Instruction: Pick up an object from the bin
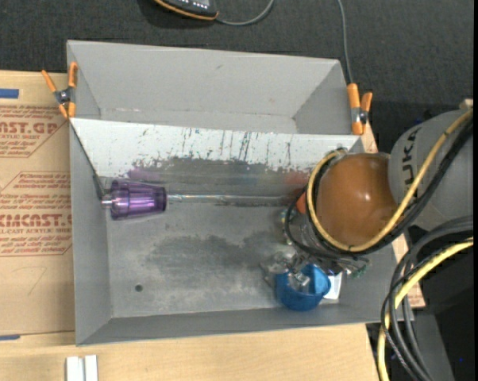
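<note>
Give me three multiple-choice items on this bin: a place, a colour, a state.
1. Where in the grey metal bin does the translucent purple plastic cup lie? A) left side B) right side C) front middle
2. What colour is the rounded plastic thing beside the claw? A) red B) blue C) green
3. How does the purple cup rest? A) upright B) on its side C) upside down
Answers: 1 A, by the left wall; 2 B, blue at the claw; 3 B, lying lengthwise.
</note>
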{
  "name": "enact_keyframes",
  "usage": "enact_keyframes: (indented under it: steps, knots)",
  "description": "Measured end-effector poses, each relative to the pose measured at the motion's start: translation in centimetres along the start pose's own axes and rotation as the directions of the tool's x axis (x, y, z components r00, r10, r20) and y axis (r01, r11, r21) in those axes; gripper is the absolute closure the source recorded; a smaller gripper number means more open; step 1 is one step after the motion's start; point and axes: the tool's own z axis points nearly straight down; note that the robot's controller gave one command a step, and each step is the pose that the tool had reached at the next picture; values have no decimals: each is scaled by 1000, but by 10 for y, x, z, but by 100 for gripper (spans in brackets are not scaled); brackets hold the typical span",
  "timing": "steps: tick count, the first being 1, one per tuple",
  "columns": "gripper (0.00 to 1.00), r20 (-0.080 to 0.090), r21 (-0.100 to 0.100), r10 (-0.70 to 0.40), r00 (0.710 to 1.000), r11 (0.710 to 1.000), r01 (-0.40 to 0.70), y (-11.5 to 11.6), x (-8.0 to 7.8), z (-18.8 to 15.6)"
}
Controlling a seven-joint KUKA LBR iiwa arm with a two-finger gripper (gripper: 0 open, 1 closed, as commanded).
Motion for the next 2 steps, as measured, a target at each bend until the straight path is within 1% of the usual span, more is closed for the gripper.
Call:
enact_keyframes:
  steps: [1, 2]
  knots:
    - [100, 3, -3, -187, 982, 982, 187, -36, -12, -21]
    - [100, -3, -5, -12, 1000, 1000, 12, -9, 2, -80]
